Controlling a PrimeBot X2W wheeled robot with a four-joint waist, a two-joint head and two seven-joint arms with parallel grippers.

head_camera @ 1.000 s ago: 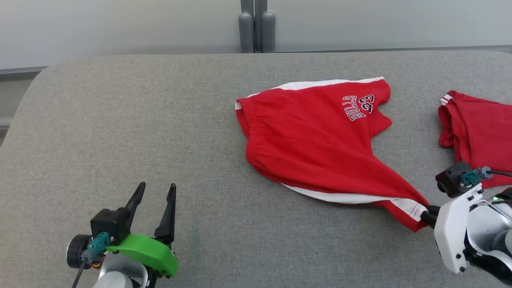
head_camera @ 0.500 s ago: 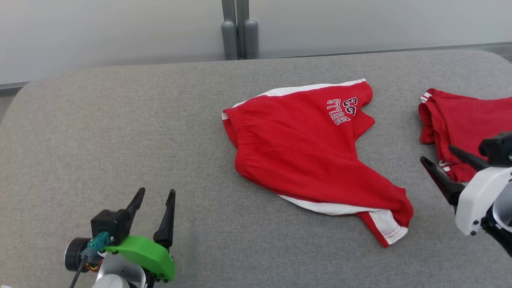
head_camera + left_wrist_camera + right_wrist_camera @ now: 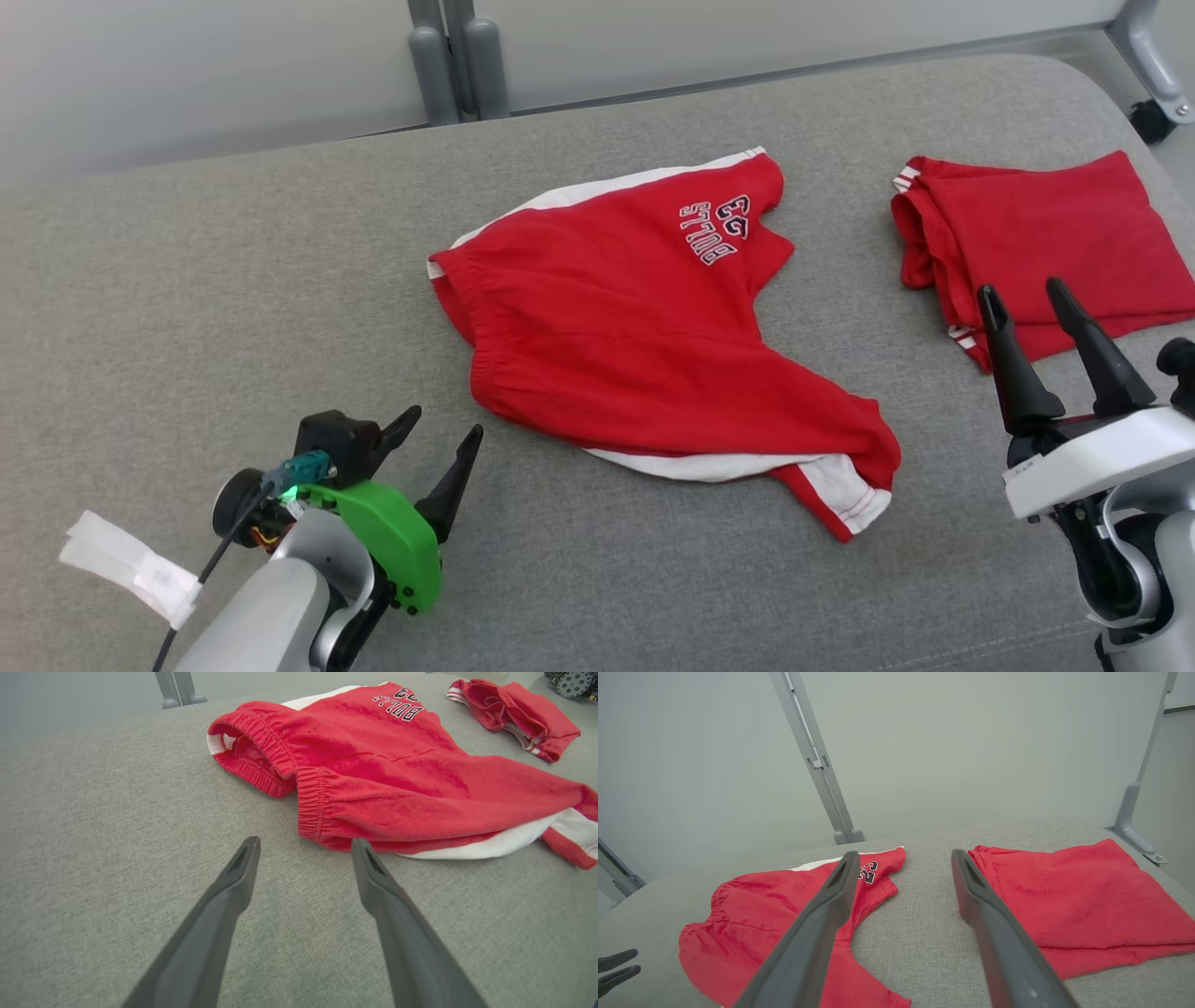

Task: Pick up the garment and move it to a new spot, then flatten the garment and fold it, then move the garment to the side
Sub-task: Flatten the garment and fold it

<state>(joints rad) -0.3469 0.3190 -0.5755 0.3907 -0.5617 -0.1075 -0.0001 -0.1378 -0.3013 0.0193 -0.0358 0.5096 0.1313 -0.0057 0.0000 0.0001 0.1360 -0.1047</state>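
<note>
Red shorts [image 3: 644, 317] are lying rumpled just ahead of the left gripper [image 3: 442, 425] and left of the right gripper [image 3: 1020, 289], both gaping empty, the right one risking snagging the folded pile [image 3: 1036, 215] ahead of it.

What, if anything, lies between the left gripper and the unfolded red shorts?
Nothing visible does. Only bare grey padding separates the open left gripper from the red shorts, whose elastic waistband lies just ahead of it.
</note>
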